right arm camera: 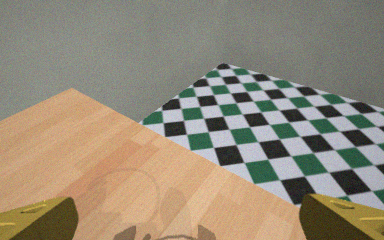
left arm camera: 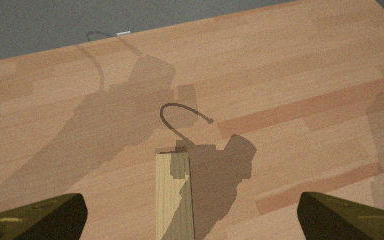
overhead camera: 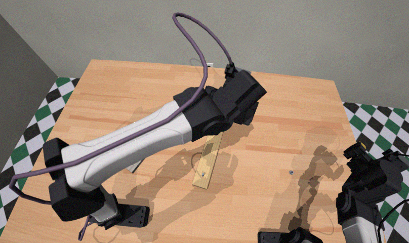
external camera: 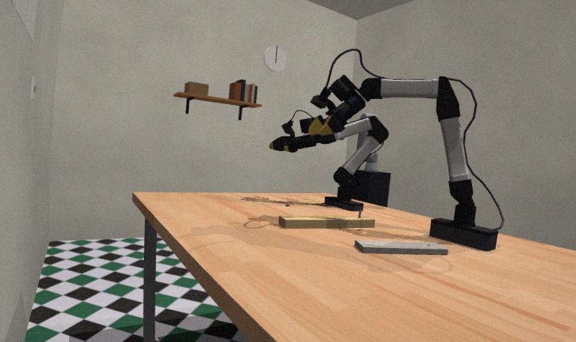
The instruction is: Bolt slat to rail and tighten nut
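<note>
The yellowish rail [overhead camera: 205, 162] [external camera: 308, 222] [left arm camera: 166, 195] lies flat on the table. The bolt [overhead camera: 203, 174] [external camera: 360, 213] stands upright near one end of it, with nothing on it. The grey slat [overhead camera: 135, 166] [external camera: 397, 247] lies flat beside the rail, mostly hidden under the left arm in the top view; its hole [external camera: 428, 244] shows near one end. The small nut [overhead camera: 291, 172] [external camera: 287, 205] lies on the table on the rail's other side. My left gripper [external camera: 321, 127] [left arm camera: 191, 202] is open and empty, high above the rail's far part. My right gripper [right arm camera: 189, 206] is open and empty, raised near the table's right edge.
The left arm reaches over the slat and rail from its base [overhead camera: 133, 215]. The right arm's base [overhead camera: 273, 237] stands at the front, and its raised forearm is on the right. The wooden table [overhead camera: 110, 84] ends at the back near a grey wall.
</note>
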Robot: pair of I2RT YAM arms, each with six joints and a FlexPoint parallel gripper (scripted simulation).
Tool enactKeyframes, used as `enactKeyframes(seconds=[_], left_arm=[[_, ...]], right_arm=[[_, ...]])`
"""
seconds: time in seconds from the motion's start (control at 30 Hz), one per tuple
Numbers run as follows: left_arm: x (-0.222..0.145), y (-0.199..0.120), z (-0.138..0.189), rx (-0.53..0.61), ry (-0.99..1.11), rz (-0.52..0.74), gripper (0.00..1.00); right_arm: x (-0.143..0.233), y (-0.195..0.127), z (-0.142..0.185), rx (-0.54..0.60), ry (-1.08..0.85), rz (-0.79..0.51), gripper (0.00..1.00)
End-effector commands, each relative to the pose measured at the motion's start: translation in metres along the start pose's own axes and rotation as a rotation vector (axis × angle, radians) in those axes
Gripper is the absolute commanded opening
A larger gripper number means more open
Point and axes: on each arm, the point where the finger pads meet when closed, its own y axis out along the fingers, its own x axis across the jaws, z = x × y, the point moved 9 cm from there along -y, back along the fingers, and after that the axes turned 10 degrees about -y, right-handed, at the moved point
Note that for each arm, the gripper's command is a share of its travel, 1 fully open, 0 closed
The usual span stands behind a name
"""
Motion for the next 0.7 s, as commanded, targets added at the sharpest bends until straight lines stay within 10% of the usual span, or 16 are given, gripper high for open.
enactKeyframes(seconds=[0.0,0.67], left_arm=[[0.023,-0.004,-0.02,-0.054,-0.033,0.043,1.0],[0.145,-0.025,-0.074,-0.264,-0.141,0.028,1.0]], right_arm=[[0.012,-0.001,-0.021,-0.039,-0.014,-0.081,1.0],[0.06,-0.026,-0.075,-0.156,-0.057,-0.369,1.0]])
